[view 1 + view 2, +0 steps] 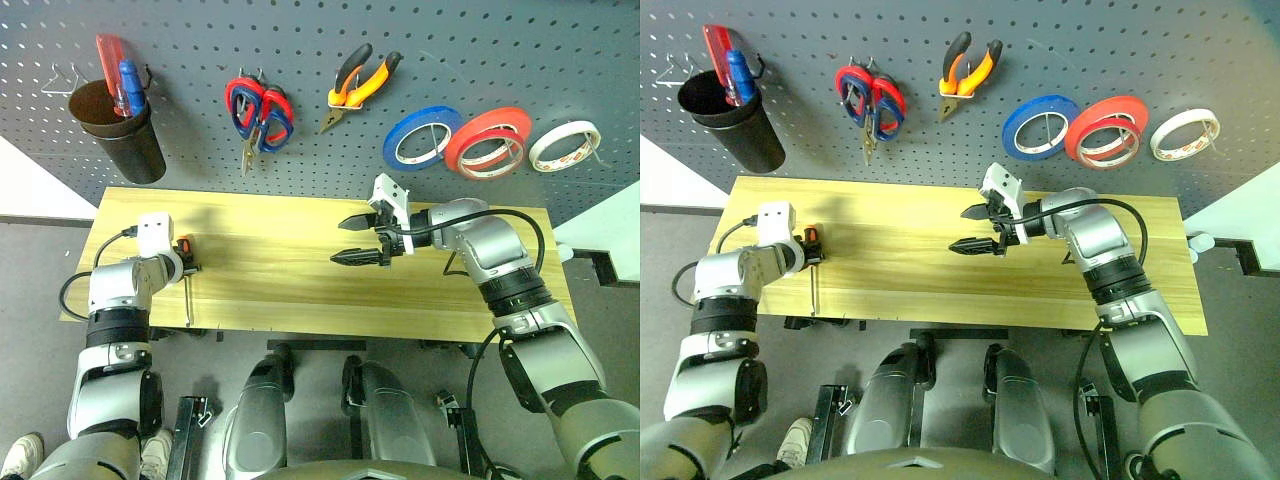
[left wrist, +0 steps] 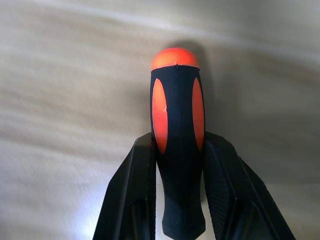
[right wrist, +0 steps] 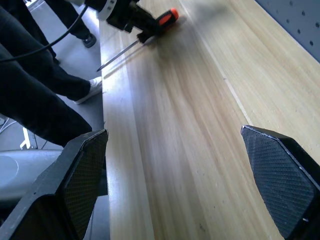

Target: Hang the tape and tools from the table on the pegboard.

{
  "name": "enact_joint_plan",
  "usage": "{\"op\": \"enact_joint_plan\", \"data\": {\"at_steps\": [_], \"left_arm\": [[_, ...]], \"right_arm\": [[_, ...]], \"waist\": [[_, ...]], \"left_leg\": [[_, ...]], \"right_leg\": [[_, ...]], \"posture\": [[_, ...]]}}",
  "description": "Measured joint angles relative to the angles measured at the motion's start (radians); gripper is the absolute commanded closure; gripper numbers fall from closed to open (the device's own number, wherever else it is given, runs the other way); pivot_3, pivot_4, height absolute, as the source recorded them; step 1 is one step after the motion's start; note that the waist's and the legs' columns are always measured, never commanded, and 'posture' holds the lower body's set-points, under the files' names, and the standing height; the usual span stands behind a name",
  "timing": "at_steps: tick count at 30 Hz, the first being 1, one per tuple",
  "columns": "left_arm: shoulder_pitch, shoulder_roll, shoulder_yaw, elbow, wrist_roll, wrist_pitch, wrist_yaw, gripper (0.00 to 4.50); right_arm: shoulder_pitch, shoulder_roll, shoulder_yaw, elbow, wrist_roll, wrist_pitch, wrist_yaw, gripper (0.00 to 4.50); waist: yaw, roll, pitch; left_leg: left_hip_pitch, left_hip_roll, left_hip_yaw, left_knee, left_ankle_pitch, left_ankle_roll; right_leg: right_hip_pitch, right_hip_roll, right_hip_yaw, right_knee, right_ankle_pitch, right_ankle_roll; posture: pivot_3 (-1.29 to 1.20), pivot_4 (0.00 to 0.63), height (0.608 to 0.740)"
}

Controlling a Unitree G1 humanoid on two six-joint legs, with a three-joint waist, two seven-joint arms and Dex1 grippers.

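Screwdriver (image 1: 186, 270) is being clenched by left tool (image 1: 186, 258), shaft pointing toward counter's (image 1: 300, 270) near edge; right tool (image 1: 352, 240) is being held released.

1. No text, label, brand, number or sign can be read anywhere.
2. Faint markings are seen on the cream tape roll (image 1: 565, 146) hung on the pegboard (image 1: 320, 60), but they cannot be made out.

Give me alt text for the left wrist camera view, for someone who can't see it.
The left claw is shut on the screwdriver, its two black fingers pressing either side of the orange-and-black handle. Behind it is the light wood table.
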Motion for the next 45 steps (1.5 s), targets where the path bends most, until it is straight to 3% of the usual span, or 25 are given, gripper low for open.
{"op": "enact_joint_plan", "data": {"at_steps": [8,13,19,27,39,45], "left_arm": [[0.243,0.091,0.062,-0.515,-0.12,0.177,-0.112,3.56],[0.343,0.123,0.092,-0.737,-0.237,0.155,-0.252,3.56],[0.342,0.18,0.181,-0.866,-0.378,0.149,-0.349,3.56],[0.401,0.165,0.234,-0.891,-0.446,-0.007,-0.42,3.56],[0.118,0.214,0.256,-0.749,-0.509,-0.222,-0.454,3.56],[-0.042,0.238,0.23,-0.61,-0.447,-0.365,-0.447,3.56]], "right_arm": [[-0.025,-0.028,-0.037,-0.063,0.057,0.038,0.062,0.0],[-0.047,-0.038,-0.067,-0.073,0.096,0.067,0.076,0.0],[-0.081,-0.057,-0.116,-0.093,0.16,0.104,0.111,0.0],[-0.076,-0.074,-0.187,-0.185,0.25,0.118,0.132,0.0],[-0.104,-0.093,-0.284,-0.228,0.349,0.159,0.048,0.0],[-0.108,-0.082,-0.297,-0.227,0.357,0.156,0.022,0.0]], "waist": [[0.003,-0.002,-0.003],[0.003,-0.004,-0.007],[0.003,-0.005,-0.028],[0.005,-0.006,-0.06],[0.0,-0.006,-0.112],[0.0,-0.006,-0.132]], "left_leg": [[-0.002,0.0,-0.004,-0.001,0.001,-0.007],[-0.004,0.0,-0.004,-0.001,0.001,-0.007],[-0.005,0.0,-0.003,-0.002,0.004,-0.008],[-0.005,-0.003,-0.002,-0.001,0.001,-0.005],[-0.005,-0.004,0.001,0.001,0.004,-0.001],[-0.004,-0.004,0.001,0.001,0.006,0.002]], "right_leg": [[-0.001,0.0,-0.004,-0.001,0.0,-0.001],[-0.001,0.0,-0.005,-0.005,0.002,-0.002],[0.0,0.002,-0.006,-0.007,0.002,-0.001],[0.001,0.003,-0.008,-0.008,0.003,0.0],[0.003,0.005,-0.007,-0.013,0.011,0.002],[0.003,0.007,-0.007,-0.012,0.011,0.002]], "posture": [[0.08,0.223,0.73],[0.09,0.183,0.73],[0.1,0.152,0.73],[0.09,0.124,0.73],[0.05,0.078,0.73],[0.05,0.065,0.73]]}}
